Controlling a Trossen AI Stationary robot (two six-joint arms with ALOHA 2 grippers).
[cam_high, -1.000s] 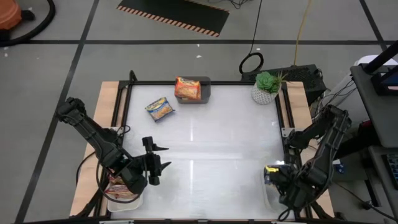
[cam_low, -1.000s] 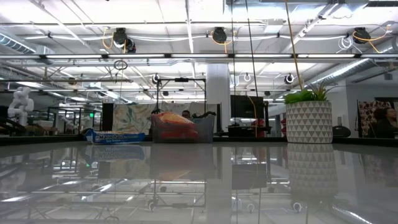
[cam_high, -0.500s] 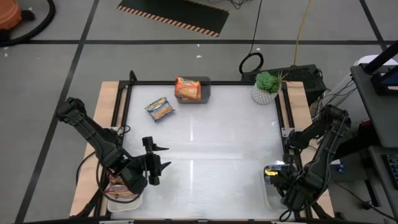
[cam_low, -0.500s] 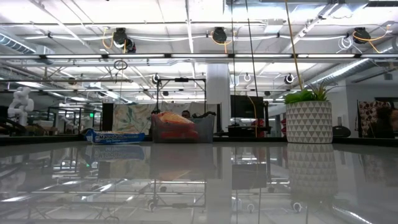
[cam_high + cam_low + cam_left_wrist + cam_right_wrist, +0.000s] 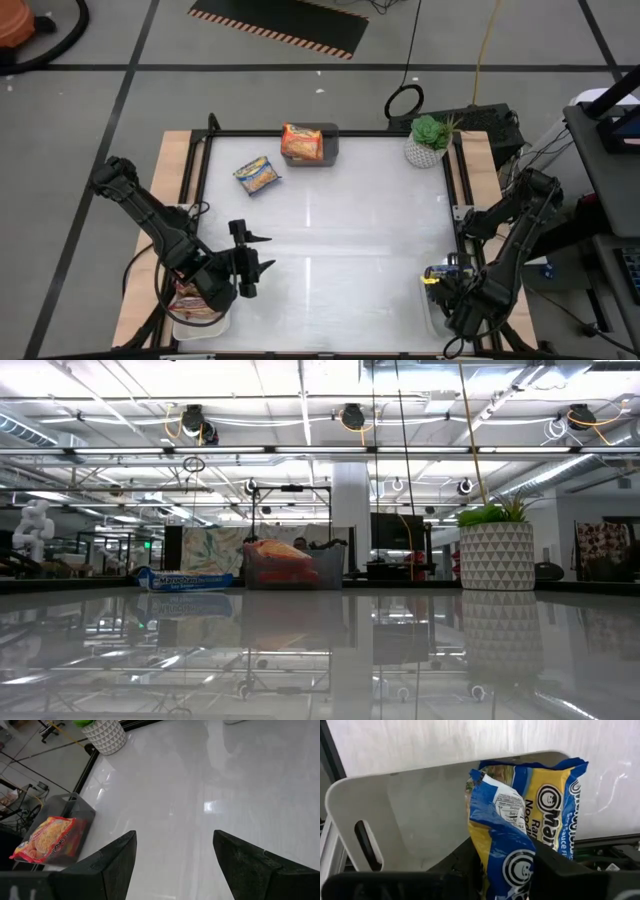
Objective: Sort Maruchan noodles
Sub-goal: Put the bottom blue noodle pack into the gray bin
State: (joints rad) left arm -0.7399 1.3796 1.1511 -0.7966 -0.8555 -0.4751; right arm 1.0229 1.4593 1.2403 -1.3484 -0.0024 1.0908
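Right hand (image 5: 505,870): positioned at the near right corner of the desk (image 5: 350,230), above a white tray (image 5: 410,810). Its two dark fingers (image 5: 465,865) are pinching a blue-and-yellow packet (image 5: 520,820) of crinkled, glossy plastic film. The packet stands on edge between the fingers. Legible print on it: a round smiling-face logo, the letters "Mar", "Ra" and "Nood", and a white nutrition panel with text too small to read. The tray is smooth white plastic, rectangular with rounded corners, with a slot-shaped handle cutout in one wall.

Left hand (image 5: 172,860): positioned at the near left of the desk, fingers spread apart with nothing between them. The fingers are matte black and taper to blunt points. Just beside this hand, at the near left corner, a second white tray (image 5: 190,322) holds reddish packets (image 5: 192,298); their print cannot be read.

Far side of the desk: a grey bin (image 5: 328,145) of smooth plastic, rectangular, holds an orange packet (image 5: 300,142) picturing yellow noodles. A blue-and-yellow packet (image 5: 258,175) lies flat on the desk, just left of and nearer than the bin; in the low view its blue edge shows white lettering that appears to read "Maruchan". At the far right corner stands a potted plant (image 5: 428,140) in a white pot with a faceted triangle pattern.

The desk surface is glossy white and reflective.
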